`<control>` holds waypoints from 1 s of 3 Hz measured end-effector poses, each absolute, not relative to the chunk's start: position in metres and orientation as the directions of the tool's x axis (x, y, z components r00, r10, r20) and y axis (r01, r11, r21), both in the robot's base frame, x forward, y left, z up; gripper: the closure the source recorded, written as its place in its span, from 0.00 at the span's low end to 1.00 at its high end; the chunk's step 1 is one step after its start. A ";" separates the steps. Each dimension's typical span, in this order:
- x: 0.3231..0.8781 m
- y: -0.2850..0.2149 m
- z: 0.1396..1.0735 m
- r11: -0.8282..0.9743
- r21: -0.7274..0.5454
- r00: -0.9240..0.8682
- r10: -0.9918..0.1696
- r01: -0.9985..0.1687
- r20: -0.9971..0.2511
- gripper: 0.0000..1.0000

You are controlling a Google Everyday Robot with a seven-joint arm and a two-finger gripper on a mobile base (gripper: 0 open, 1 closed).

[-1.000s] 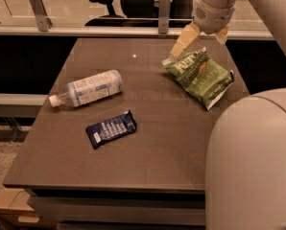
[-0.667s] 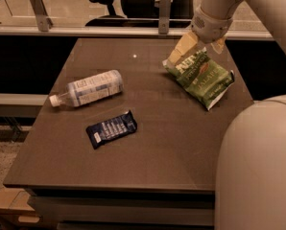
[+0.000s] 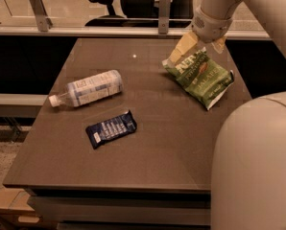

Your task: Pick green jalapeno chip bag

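Note:
The green jalapeno chip bag (image 3: 199, 74) lies flat on the brown table (image 3: 148, 152) at the far right, with white lettering and white edges. My gripper (image 3: 200, 46) hangs over the bag's far end. Its cream fingers (image 3: 183, 46) stand apart, one on each side of the bag's top edge, and look open. The bag still rests on the table.
A clear bottle with a white label (image 3: 88, 88) lies on its side at the left. A small dark blue wrapper (image 3: 111, 128) lies in the middle front. My arm's white body (image 3: 258, 166) fills the lower right. A rail and an office chair stand behind the table.
My gripper has come down slightly onto the bag's far end. The bag, bottle and wrapper have not moved.

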State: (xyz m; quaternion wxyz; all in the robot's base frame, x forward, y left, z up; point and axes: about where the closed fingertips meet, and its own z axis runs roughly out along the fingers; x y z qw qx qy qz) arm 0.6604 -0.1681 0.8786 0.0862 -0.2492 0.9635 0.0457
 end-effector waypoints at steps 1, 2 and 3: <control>0.668 -0.174 0.862 0.885 0.049 -0.878 -0.451 -0.464 -0.162 0.00; 0.670 -0.177 0.846 0.894 0.054 -0.890 -0.436 -0.446 -0.133 0.00; 0.659 -0.186 0.833 0.902 0.059 -0.901 -0.420 -0.427 -0.108 0.00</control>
